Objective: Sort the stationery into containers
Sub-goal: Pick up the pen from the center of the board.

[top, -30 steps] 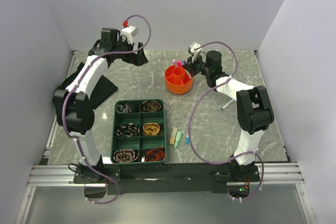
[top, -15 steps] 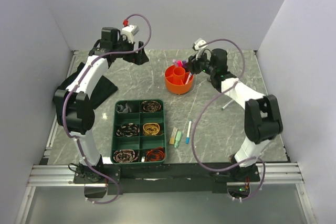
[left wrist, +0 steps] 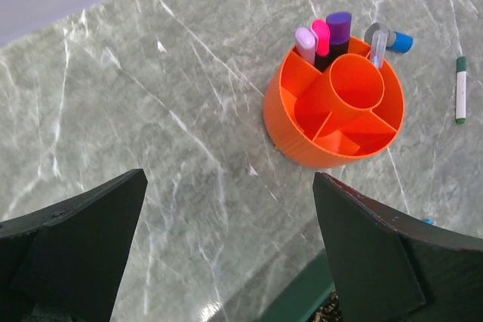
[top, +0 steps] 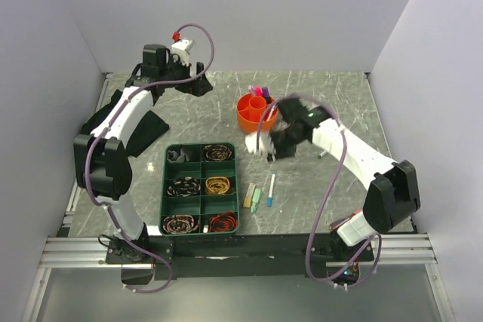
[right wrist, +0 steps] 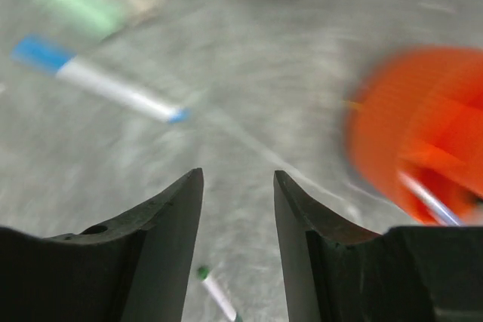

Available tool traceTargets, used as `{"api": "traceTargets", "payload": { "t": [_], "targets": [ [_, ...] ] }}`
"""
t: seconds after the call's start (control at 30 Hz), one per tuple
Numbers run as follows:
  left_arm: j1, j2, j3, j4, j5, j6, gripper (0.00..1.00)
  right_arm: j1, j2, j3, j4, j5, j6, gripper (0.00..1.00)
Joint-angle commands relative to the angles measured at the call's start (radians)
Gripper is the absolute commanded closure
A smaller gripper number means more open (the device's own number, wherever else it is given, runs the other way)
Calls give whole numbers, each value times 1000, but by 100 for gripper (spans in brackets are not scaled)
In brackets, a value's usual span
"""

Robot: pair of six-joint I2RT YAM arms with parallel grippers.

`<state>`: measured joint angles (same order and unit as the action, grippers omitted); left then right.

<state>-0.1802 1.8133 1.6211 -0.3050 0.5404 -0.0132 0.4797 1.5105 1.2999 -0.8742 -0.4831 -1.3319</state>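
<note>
Stationery (top: 270,190) is only part sorted. At the far left, the left gripper (left wrist: 228,186) hangs high, jaws wide and empty, likely parked clear with its camera on the pot (left wrist: 333,111). A tray (top: 201,173) of coiled bands sits below it. Just right of the tray lie a beige eraser (top: 250,194), a green eraser (top: 257,200) and a blue-capped pen (right wrist: 98,84), all within easy reach. In the pot's rear section, markers (left wrist: 330,32) stand upright. The right gripper (right wrist: 238,179), blurred, hovers between pot and pen, jaws narrowly parted, gripping nothing, probably bound for that pen. A green-tipped pen (left wrist: 460,90) lies farthest right.
</note>
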Motion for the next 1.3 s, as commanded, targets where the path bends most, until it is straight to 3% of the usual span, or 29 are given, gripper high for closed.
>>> {"api": "traceTargets", "payload": {
  "t": [0.0,0.5,1.27],
  "targets": [
    [7,-117,-104,75,-17,-37,1,103,5,-68,-206,199,-357,52],
    [113,-345,-352,60,-43,-31,1,270,120,-137,-200,239,-549,57],
    [165,-427,-389,20,-46,-27,0,375,217,-249,-42,287,-521,67]
  ]
}}
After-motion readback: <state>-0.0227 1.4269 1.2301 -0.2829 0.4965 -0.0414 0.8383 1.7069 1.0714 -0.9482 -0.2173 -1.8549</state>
